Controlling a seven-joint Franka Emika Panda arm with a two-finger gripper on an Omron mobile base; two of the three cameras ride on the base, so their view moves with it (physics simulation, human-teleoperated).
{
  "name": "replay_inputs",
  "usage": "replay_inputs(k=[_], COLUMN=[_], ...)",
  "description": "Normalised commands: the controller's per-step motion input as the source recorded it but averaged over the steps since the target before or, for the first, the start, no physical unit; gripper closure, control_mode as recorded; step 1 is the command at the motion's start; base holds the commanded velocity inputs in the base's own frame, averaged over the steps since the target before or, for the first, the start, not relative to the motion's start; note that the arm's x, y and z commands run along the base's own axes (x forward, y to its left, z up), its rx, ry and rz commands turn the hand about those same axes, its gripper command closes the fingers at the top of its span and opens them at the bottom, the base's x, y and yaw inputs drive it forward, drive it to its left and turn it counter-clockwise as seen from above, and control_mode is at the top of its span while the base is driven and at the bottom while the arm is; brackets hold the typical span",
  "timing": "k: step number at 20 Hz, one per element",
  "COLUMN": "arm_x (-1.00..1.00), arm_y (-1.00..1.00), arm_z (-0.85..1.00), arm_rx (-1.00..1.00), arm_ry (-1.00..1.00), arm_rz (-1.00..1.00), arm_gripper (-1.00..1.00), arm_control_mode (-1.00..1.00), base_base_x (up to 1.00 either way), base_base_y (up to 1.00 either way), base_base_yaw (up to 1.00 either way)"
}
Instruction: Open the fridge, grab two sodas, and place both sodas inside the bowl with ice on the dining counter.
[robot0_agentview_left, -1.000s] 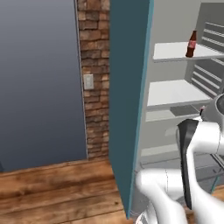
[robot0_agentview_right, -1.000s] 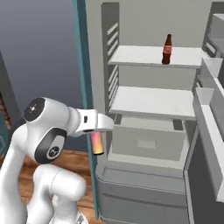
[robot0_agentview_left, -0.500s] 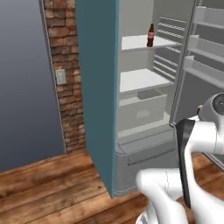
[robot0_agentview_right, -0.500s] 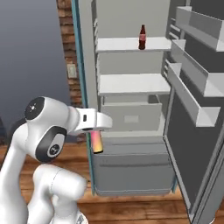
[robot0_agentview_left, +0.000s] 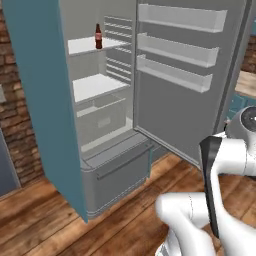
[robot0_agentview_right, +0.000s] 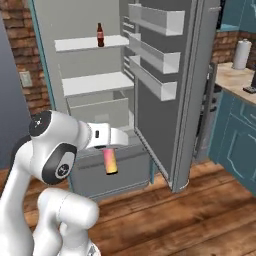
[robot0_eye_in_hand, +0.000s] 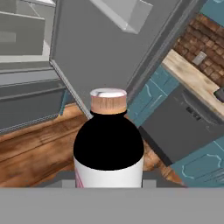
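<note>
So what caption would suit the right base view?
Gripper carries a pink-red soda bottle away from the open grey fridge.

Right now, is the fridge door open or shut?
Open. The fridge door is swung wide, so its white shelves and the cola bottle on the top one show.

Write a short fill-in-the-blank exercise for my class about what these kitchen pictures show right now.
1. The fridge door stands ____.
2. The cola bottle stands on the ____ shelf.
3. The gripper is shut on the pink-red ____, hanging below it.
4. The floor is made of ____.

Missing words: open; top; bottle; wood
</note>
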Motion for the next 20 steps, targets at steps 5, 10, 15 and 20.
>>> replay_inputs(k=[5,10,15,20], arm_x=[0.0,0.0,0.0,0.0], arm_y=[0.0,0.0,0.0,0.0], arm_z=[0.0,0.0,0.0,0.0], arm_rx=[0.0,0.0,0.0,0.0], arm_ry=[0.0,0.0,0.0,0.0], arm_rz=[0.0,0.0,0.0,0.0], arm_gripper=[1.0,1.0,1.0,1.0], arm_control_mode=[1.0,1.0,1.0,1.0], base_base_x=[-0.8,-0.51,-0.47,-0.87], base_base_y=[-0.02,-0.46,-0.51,-0.12], base_base_yaw=[-0.51,-0.37,-0.44,-0.44])
